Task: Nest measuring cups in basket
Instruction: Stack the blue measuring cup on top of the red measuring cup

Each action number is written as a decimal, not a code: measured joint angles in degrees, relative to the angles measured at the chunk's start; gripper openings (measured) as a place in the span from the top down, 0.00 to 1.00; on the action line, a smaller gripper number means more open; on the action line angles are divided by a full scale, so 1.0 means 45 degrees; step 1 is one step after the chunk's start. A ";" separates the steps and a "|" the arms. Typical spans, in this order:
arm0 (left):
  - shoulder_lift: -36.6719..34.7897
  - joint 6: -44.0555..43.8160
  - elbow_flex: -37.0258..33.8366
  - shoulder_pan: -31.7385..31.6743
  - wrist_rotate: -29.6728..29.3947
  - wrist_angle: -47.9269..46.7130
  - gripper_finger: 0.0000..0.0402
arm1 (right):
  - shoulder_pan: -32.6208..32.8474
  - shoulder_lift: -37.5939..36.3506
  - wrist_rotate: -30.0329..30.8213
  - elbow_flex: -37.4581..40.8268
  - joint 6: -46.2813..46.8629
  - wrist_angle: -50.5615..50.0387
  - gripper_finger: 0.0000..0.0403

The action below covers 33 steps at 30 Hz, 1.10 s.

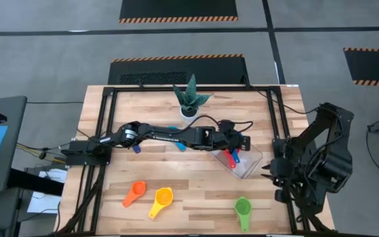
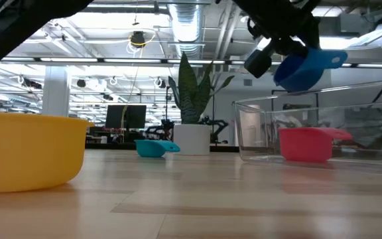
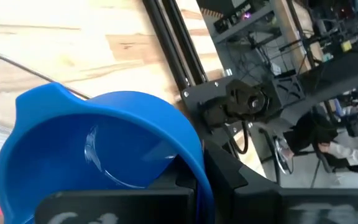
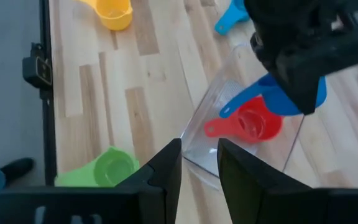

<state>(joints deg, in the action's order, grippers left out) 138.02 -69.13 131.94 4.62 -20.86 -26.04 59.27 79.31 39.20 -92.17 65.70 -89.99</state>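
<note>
Red cup (image 4: 252, 126) in basket (image 4: 207, 134); blue cup (image 2: 307, 68) above.

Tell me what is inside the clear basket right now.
Inside the basket lies one red cup, on its floor. The left gripper, shut on the blue cup, holds it above the basket. That gripper hides the basket's far end.

blue cup (image 2: 307, 68), red cup (image 4: 252, 125), green cup (image 1: 243, 208), clear basket (image 2: 257, 133)
</note>
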 joint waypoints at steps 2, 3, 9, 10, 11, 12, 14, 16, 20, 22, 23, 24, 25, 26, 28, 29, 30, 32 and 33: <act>-0.0003 -0.0234 0.0101 0.0000 0.0093 -0.0146 1.00 | 0.0000 0.0000 -0.0005 -0.0026 -0.0337 0.0018 0.68; -0.0013 -0.0415 0.0097 0.0011 0.0149 -0.0199 1.00 | -0.0002 0.0000 -0.0012 -0.0026 -0.0390 0.0011 0.68; -0.0010 -0.0697 -0.0035 0.0253 -0.0393 -0.1287 1.00 | 0.0191 0.0000 -0.0016 -0.0026 -0.0623 0.0010 0.68; -0.0010 -0.0708 -0.0035 0.0271 -0.0442 -0.1338 1.00 | 0.0229 0.0005 -0.0022 -0.0026 -0.0618 0.0018 0.68; -0.0010 -0.0750 -0.0035 0.0272 -0.0510 -0.1377 1.00 | 0.0267 0.0005 -0.0024 -0.0026 -0.0623 0.0018 0.68; -0.0010 -0.0779 -0.0035 0.0272 -0.0615 -0.1396 1.00 | 0.0299 0.0005 -0.0024 -0.0026 -0.0623 0.0018 0.68; -0.0010 -0.0783 -0.0035 0.0272 -0.0929 -0.1402 1.00 | 0.0391 0.0005 -0.0021 -0.0026 -0.0620 0.0034 0.68; -0.0010 -0.0658 -0.0035 0.0225 -0.1108 -0.1367 1.00 | 0.0443 0.0005 -0.0019 -0.0026 -0.0618 0.0097 0.68; -0.0015 -0.0208 -0.0035 0.0114 -0.0929 -0.1382 1.00 | 0.0491 0.0005 -0.0019 -0.0026 -0.0618 0.0174 0.68; -0.0012 0.0168 -0.0035 0.0090 -0.0654 -0.1371 1.00 | 0.0491 0.0010 -0.0019 -0.0026 -0.0618 0.0174 0.68; -0.0013 0.0243 -0.0035 0.0092 -0.0613 -0.1398 1.00 | 0.0491 0.0008 -0.0019 -0.0026 -0.0618 0.0174 0.68; -0.0015 0.0353 -0.0035 0.0099 -0.0616 -0.1404 1.00 | 0.0491 0.0010 -0.0019 -0.0026 -0.0618 0.0169 0.68; -0.0015 0.0499 -0.0035 0.0102 -0.0616 -0.1398 1.00 | 0.0491 0.0010 -0.0019 -0.0026 -0.0618 0.0169 0.68; -0.0015 0.0529 -0.0035 0.0102 -0.0616 -0.1402 1.00 | 0.0491 0.0010 -0.0019 -0.0026 -0.0618 0.0169 0.68; -0.0015 -0.0114 -0.0035 0.0110 -0.0651 -0.1500 1.00 | 0.0491 0.0010 -0.0017 -0.0026 -0.0615 0.0169 0.68; -0.0015 -0.0571 -0.0035 0.0112 -0.0753 -0.1535 1.00 | 0.0491 0.0010 -0.0015 -0.0026 -0.0618 0.0169 0.68; -0.0015 -0.0823 -0.0035 0.0112 -0.0815 -0.1521 1.00 | 0.0491 0.0010 -0.0015 -0.0026 -0.0613 0.0169 0.68; -0.0015 -0.0025 -0.0035 0.0110 -0.0747 -0.1328 1.00 | 0.0491 0.0012 -0.0015 -0.0026 -0.0613 0.0169 0.68; -0.0015 0.0323 -0.0035 0.0112 -0.0691 -0.1247 1.00 | 0.0491 0.0015 -0.0013 -0.0026 -0.0613 0.0167 0.68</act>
<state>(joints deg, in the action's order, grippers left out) 137.95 -67.68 131.79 5.13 -23.97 -31.66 61.47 79.37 39.14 -92.29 62.94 -89.24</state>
